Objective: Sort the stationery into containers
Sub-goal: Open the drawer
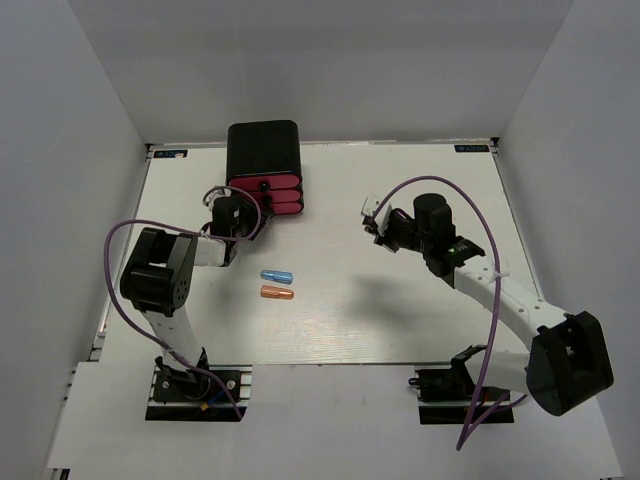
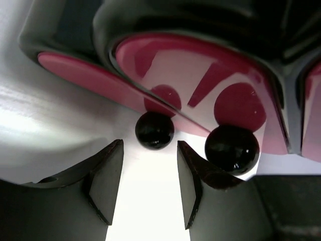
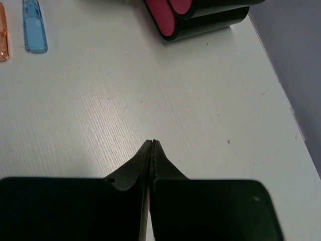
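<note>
Starting nearest the arm bases, the orange pen and the blue pen lay side by side on the open middle of the table, parallel and close together. Neither was touched by an arm. No other stationery could be made out.

Further out on the right side, the right gripper hung over bare tabletop, well apart from the pens. Its jaws were pressed fully together with nothing between them.

Further still, the left gripper was up against the front of the pink drawers. Its jaws stood partly apart and held nothing. One black knob sat just beyond the gap between the fingertips, lined up with it but not yet inside. A second knob lay just beside the right-hand finger. Which drawer each knob belonged to could not be told from the wrist view. The drawers sat in the black box at the far edge of the table.

Judgement: the step in hand was opening a container, with sorting not yet begun. The next move called for a short advance so the jaws straddled the centred knob, a firm close, and then a straight pull towards the near edge, keeping clear of the neighbouring knob.
</note>
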Motion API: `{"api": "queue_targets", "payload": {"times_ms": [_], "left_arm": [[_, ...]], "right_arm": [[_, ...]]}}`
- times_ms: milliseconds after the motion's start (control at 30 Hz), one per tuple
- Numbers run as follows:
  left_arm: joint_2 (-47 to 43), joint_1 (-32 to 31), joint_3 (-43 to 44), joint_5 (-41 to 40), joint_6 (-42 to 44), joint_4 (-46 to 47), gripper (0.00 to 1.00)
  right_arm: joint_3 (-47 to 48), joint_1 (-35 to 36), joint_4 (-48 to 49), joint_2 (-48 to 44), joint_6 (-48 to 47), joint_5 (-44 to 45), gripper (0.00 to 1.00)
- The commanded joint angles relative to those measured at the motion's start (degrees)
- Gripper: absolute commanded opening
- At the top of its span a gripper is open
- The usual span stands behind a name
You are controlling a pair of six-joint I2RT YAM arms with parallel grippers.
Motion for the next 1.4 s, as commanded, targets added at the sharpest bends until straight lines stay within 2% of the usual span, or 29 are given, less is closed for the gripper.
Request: {"api": "queue_targets", "payload": {"times_ms": [0,233,333,600,633,667,733,767,833,867,933,967,1000,1067,1167,1200,1267,1367], "left_arm": [[1.1,-0.1,-0.8,-1.2,-1.0,3.9,0.57],[3.5,-0.1,1.0,-1.2,-1.6,2.4,0.57],[3.5,-0.1,0.5,-1.8,-2.8,3.9,0.54],[1.7,-0.1,-2.8,-1.8,-2.8,4.5,0.25],[1.1,-0.1,-3.7,-1.8,-2.8,5.1,0.24],[0.3,-0.1,-4.7,-1.8,-2.8,5.1,0.23],[-2.4,-0.1,-7.9,-1.3,-2.2,5.7,0.23],[-3.4,-0.8,-10.1,-1.3,-2.2,6.2,0.23],[-5.8,-1.3,-12.3,-1.3,-1.6,6.8,0.23],[-7.7,-1.3,-14.3,-0.7,-1.6,6.8,0.23],[-9.4,-1.3,-15.9,-0.7,-1.0,6.1,0.29],[-10.1,-1.3,-16.6,-0.1,-1.0,6.1,0.4],[-11.4,-1.3,-16.6,-0.1,-0.1,5.2,0.44],[-12.5,-0.6,-15.7,1.1,0.5,1.7,0.59],[-15.6,-0.6,-13.8,2.3,3.7,-3.9,0.66],[-16.6,-0.6,-13.8,2.3,4.5,-5.4,0.68],[-20.9,-0.6,-13.1,2.3,6.6,-9.4,0.71],[-26.7,-0.6,-13.8,1.8,8.7,-15.4,0.76]], "right_arm": [[0.5,-0.3,0.4,0.3,-0.1,-1.2,0.0],[0.4,-0.1,0.4,0.6,0.0,-1.7,0.0],[0.5,-0.3,0.4,0.4,0.0,-1.6,0.0],[-0.1,-0.2,-0.4,0.4,-0.8,-3.4,0.0],[-0.1,-0.1,-0.9,0.5,-2.5,-4.3,0.04],[-0.1,-0.1,-1.5,0.6,-4.4,-5.4,0.16],[0.4,-0.1,-6.2,0.9,-7.9,-10.4,0.27],[0.6,-0.2,-8.2,0.9,-9.5,-12.8,0.36],[0.5,0.3,-9.4,1.5,-10.9,-14.2,0.41],[0.3,0.4,-9.4,1.6,-11.2,-15.2,0.48],[0.7,0.4,-10.4,2.5,-11.6,-17.2,0.6],[1.3,0.5,-11.2,2.9,-12.6,-17.6,0.87],[2.4,0.6,-12.0,4.4,-13.3,-19.6,0.9],[5.7,0.5,-19.7,5.7,-17.7,-25.1,0.9],[7.7,1.8,-26.3,9.0,-20.0,-30.6,0.9],[11.0,2.6,-29.0,12.2,-20.7,-31.6,0.9],[12.9,4.6,-28.6,14.4,-20.8,-32.8,0.9],[11.9,8.9,-19.4,15.0,-16.0,-29.1,0.74]]}}
